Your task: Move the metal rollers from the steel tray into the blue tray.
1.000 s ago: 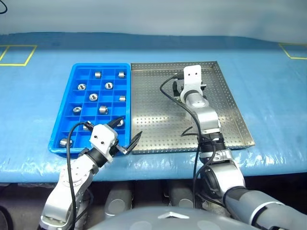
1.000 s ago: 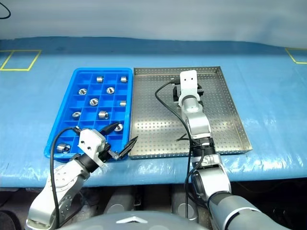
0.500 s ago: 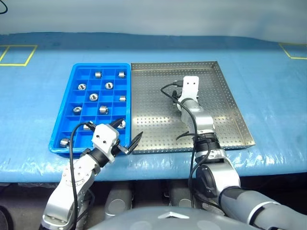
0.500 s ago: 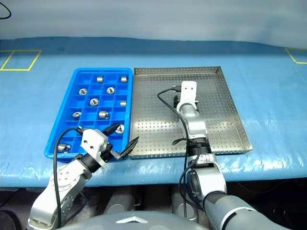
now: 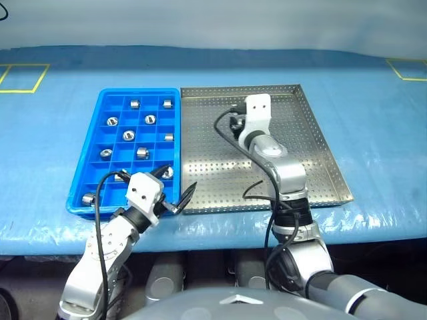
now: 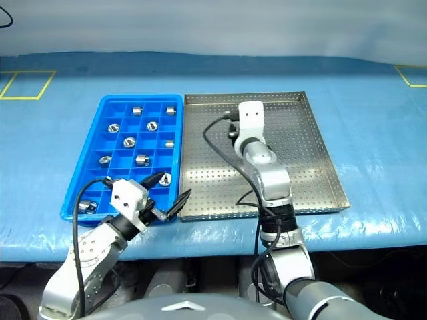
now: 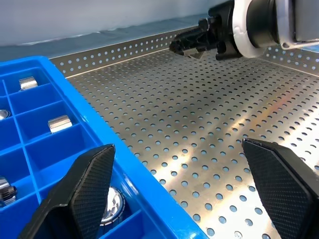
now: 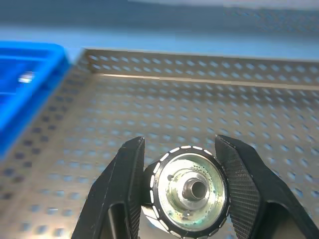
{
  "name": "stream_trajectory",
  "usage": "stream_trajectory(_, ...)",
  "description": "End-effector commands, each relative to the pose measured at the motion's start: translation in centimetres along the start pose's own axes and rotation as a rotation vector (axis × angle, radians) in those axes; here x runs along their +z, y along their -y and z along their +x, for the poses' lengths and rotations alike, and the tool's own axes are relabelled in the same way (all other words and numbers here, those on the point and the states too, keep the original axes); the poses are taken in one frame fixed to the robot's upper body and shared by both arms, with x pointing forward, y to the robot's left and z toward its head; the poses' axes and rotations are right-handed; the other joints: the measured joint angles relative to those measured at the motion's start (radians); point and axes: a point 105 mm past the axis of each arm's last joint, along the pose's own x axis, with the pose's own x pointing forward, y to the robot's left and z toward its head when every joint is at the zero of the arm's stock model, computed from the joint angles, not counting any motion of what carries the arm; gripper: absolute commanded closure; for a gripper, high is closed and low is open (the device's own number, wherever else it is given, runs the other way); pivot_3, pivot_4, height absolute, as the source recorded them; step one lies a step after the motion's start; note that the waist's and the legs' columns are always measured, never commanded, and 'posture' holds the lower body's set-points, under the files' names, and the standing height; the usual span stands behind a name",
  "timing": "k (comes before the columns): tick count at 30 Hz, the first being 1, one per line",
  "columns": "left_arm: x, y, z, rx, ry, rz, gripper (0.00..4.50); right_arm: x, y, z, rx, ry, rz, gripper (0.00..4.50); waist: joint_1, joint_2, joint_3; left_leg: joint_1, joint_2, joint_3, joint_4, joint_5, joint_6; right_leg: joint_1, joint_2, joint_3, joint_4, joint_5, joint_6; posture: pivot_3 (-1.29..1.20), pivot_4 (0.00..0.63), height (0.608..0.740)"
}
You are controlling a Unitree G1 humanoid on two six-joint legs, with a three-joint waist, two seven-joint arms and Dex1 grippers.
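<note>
Steel tray (image 5: 313,160) looks bare beneath our right claw (image 8: 185,191), clenched on the last roller (image 8: 188,191); the blue tray (image 5: 100,150) beside it holds the others, our left claw (image 7: 184,194) released.

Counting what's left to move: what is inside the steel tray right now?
The steel tray's visible perforated floor is bare. One roller is clamped in the right tool above it. The floor under that arm is bare too.

No readable text, labels, brand names or numbers appear anywhere. The only markings are plain yellow outlined squares (image 5: 25,77) on the blue worktop (image 5: 373,133).
</note>
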Motion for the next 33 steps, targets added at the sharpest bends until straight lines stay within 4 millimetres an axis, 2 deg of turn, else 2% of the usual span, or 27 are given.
stream_trajectory(1, 2.1, -0.7, -1.0, 0.056, 0.079, 0.04, 0.03, 2.9, -5.0, -0.6, 0.198, 0.09, -0.037, 2.64, 0.003, 0.0, 0.0, 0.0, 0.0, 0.0, 0.0, 0.0, 0.0, 0.0, 0.0, 0.0, 0.0, 0.0, 0.0, 0.16, 0.15, 0.74)
stream_trajectory(6, 1.8, -1.7, -3.3, 0.154, 0.06, 0.071, 0.03, 2.2, -10.7, -1.1, 0.43, 0.07, -0.098, 2.64, 0.026, 0.0, 0.0, 0.0, 0.0, -0.001, 0.0, 0.0, 0.0, 0.0, 0.0, 0.0, 0.001, -0.001, -0.001, 0.24, 0.15, 0.74)
stream_trajectory(12, 1.0, -1.3, -6.2, 0.206, -0.006, 0.113, 0.03, 0.0, -15.3, -3.1, 0.66, -0.001, -0.121, 2.64, 0.065, 0.0, 0.0, -0.001, 0.0, -0.001, 0.0, 0.0, -0.001, 0.0, -0.002, -0.003, -0.003, -0.003, 0.003, 0.32, 0.15, 0.74)
stream_trajectory(16, 0.4, -0.8, -7.5, 0.228, -0.047, 0.103, 0.03, -2.3, -16.4, -4.4, 0.75, -0.074, -0.146, 2.64, 0.087, 0.0, 0.0, -0.001, 0.0, -0.002, 0.0, -0.001, -0.002, -0.004, -0.003, -0.006, -0.005, -0.004, 0.003, 0.36, 0.15, 0.74)
stream_trajectory(21, 0.2, -0.2, -8.0, 0.24, -0.053, 0.086, 0.03, -4.8, -16.9, -5.7, 0.822, -0.157, -0.177, 2.64, 0.112, -0.001, 0.0, -0.006, 0.0, -0.002, 0.0, -0.002, -0.002, -0.008, -0.003, -0.007, -0.005, -0.004, 0.003, 0.38, 0.15, 0.74)
stream_trajectory(31, 0.1, 0.5, -7.2, 0.208, -0.029, 0.073, 0.03, -6.2, -16.4, -5.7, 0.81, -0.2, -0.179, 2.64, 0.12, 0.0, 0.0, -0.007, 0.001, -0.003, 0.0, -0.002, -0.002, -0.01, -0.003, -0.009, -0.005, -0.004, 0.002, 0.36, 0.15, 0.74)
stream_trajectory(32, 0.1, 0.5, -7.1, 0.203, -0.026, 0.073, 0.03, -6.2, -16.3, -5.6, 0.802, -0.201, -0.172, 1.91, 0.12, 0.0, 0.0, -0.007, 0.001, -0.003, 0.0, -0.002, -0.002, -0.01, -0.003, -0.009, -0.005, -0.004, 0.002, 0.36, 0.15, 0.74)
stream_trajectory(33, 0.1, 0.6, -7.0, 0.194, -0.023, 0.072, 0.03, -6.3, -16.2, -5.5, 0.796, -0.204, -0.162, 1.61, 0.12, 0.0, 0.0, -0.007, 0.001, -0.003, 0.0, -0.002, -0.002, -0.01, -0.003, -0.009, -0.005, -0.004, 0.002, 0.36, 0.15, 0.74)
